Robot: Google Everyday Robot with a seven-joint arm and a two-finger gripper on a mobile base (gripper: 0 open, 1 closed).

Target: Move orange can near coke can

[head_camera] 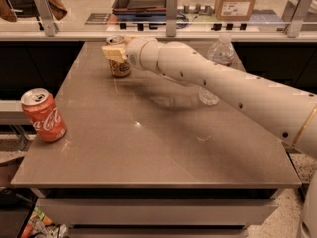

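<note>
The orange can (pixel 119 66) stands upright at the far left of the brown table (pixel 148 148), its silver top showing. My gripper (pixel 115 53) reaches in from the right on a long white arm and is shut on the orange can's upper part, with a cream finger (pixel 113 52) across its front. The can's base rests on the table. The coke can (pixel 43 115), red with white script, stands upright near the table's left edge, well in front and to the left of the orange can.
A clear plastic water bottle (pixel 218 53) stands at the far right of the table, partly hidden behind my arm (pixel 223 88). A glass barrier with posts (pixel 171 8) runs along the table's far edge. The table's left edge lies close to the coke can.
</note>
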